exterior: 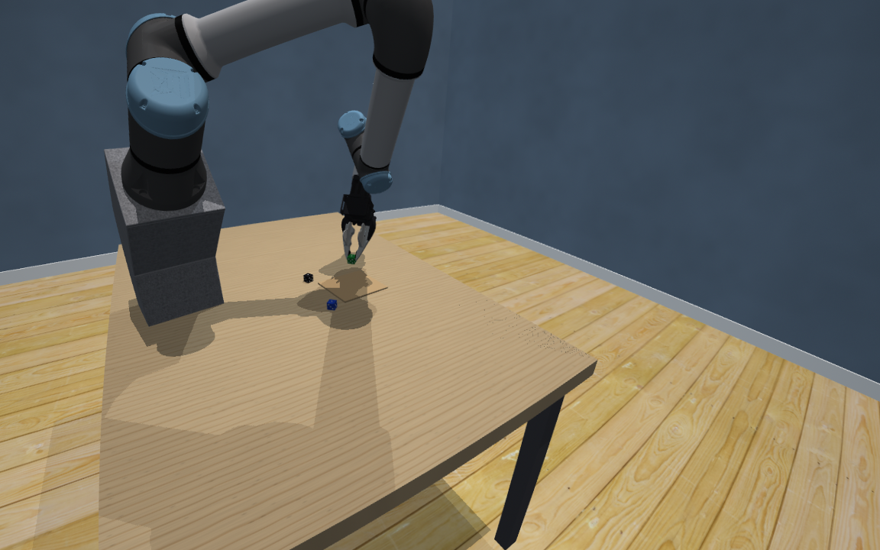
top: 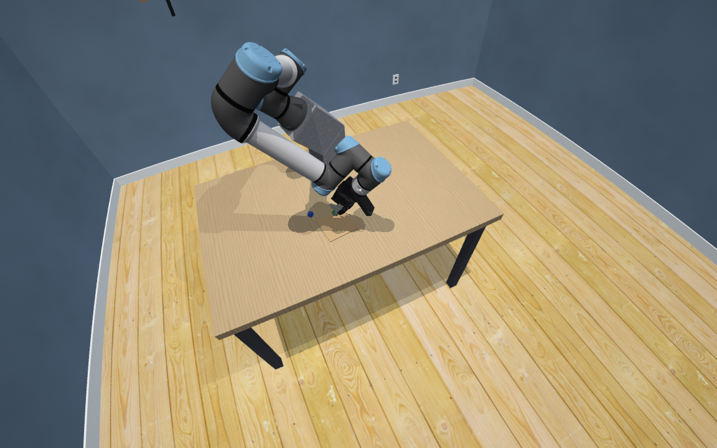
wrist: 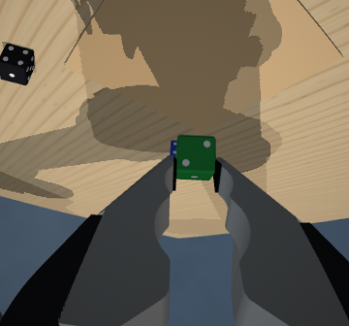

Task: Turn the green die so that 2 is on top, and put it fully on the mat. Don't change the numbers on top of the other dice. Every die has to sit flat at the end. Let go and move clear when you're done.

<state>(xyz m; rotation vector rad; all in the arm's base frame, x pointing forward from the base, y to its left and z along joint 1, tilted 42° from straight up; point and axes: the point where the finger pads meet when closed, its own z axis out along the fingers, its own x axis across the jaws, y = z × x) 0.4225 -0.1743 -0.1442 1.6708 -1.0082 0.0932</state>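
My gripper [wrist: 194, 159] is shut on the green die [wrist: 196, 157] and holds it above the table near the far edge of the thin tan mat [exterior: 352, 286]. In the wrist view the face turned to the camera shows two pips. The die also shows in the exterior view [exterior: 351, 258] and the top view [top: 334, 212]. The mat shows in the wrist view [wrist: 204, 49], mostly under the arm's shadow.
A blue die [exterior: 331, 304] lies on the table just off the mat's near corner, mostly hidden behind the green die in the wrist view [wrist: 173, 147]. A black die [exterior: 308, 276] lies left of the mat, also in the wrist view [wrist: 16, 64]. The grey robot pedestal [exterior: 166, 263] stands at the table's left.
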